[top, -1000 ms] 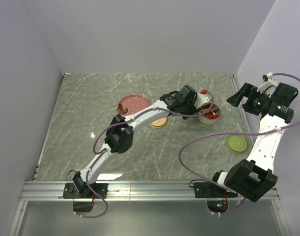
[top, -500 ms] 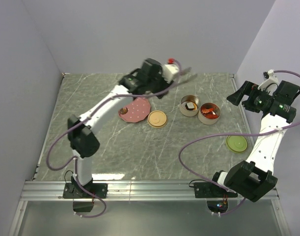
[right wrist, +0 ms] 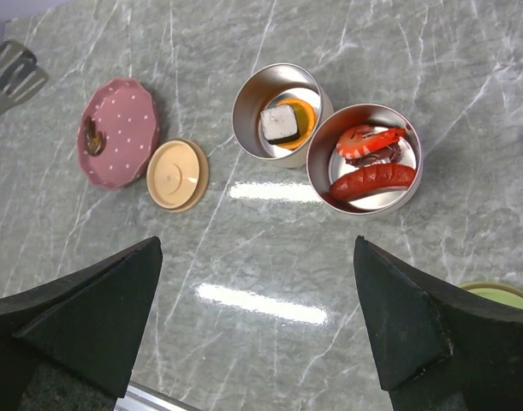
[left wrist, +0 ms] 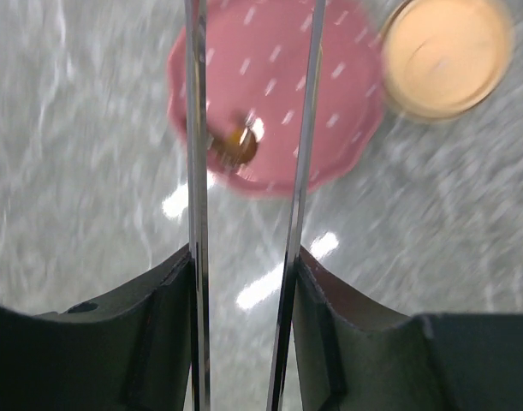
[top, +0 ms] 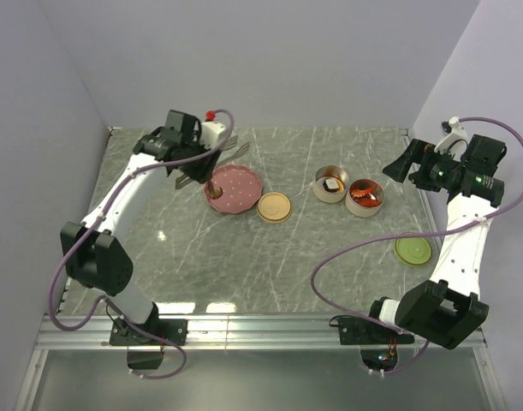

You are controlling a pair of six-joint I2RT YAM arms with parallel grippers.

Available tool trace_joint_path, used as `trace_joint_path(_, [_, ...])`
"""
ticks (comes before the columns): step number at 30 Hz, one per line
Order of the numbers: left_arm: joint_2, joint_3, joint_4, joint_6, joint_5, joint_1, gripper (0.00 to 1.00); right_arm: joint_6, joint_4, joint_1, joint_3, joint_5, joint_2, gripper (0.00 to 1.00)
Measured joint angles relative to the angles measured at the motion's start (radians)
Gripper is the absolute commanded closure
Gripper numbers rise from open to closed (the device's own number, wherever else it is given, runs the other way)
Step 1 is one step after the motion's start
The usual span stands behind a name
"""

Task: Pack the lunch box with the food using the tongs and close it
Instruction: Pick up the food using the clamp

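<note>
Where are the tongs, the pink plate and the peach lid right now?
tongs (left wrist: 195, 171), left wrist view, on the metal arm at picture left, partway along.
pink plate (right wrist: 128, 128), right wrist view, on its bare dotted surface.
peach lid (right wrist: 177, 175), right wrist view, on the lid's centre.

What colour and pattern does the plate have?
The plate is pink with small white dots; the right wrist view shows it best.

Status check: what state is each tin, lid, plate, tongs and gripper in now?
Left gripper: shut on long grey metal tongs.
Right gripper: open, empty.
Left-hand round metal tin: open, dark-and-pale block inside.
Right-hand round metal tin: open, red sausage inside.
Peach round lid: off, lying flat.
Green round lid: off, lying flat.
Pink dotted plate: holds one brown piece.
</note>
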State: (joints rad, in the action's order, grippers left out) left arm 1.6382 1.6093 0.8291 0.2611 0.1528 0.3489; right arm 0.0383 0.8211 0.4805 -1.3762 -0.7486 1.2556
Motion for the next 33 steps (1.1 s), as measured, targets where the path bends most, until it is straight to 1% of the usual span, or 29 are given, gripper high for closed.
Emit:
trace_joint_path(5, [-0.074, -0.166, 0.025, 0.006, -0.012, -0.094, 0.52, 0.0, -0.006, -0.014, 0.0, 0.016, 0.003, 0.0])
trace_joint_path(11, [-0.08, -0.289, 0.049, 0.006, -0.022, -0.101, 0.52, -0.001, -0.006, -0.02, 0.002, 0.03, 0.005, 0.0])
trace_joint_path(18, [-0.06, -0.299, 0.05, 0.006, -0.023, -0.102, 0.52, 0.0, -0.008, -0.023, 0.002, 0.034, 0.005, 0.0])
trace_joint_path(29, [0.039, -0.271, 0.02, 0.016, -0.045, -0.102, 0.52, 0.0, -0.013, -0.023, 0.004, 0.044, 0.005, 0.0])
trace_joint_path(33, [0.063, -0.266, 0.003, 0.026, -0.048, -0.102, 0.54, 0.0, -0.013, -0.023, 0.008, 0.049, 0.005, 0.0])
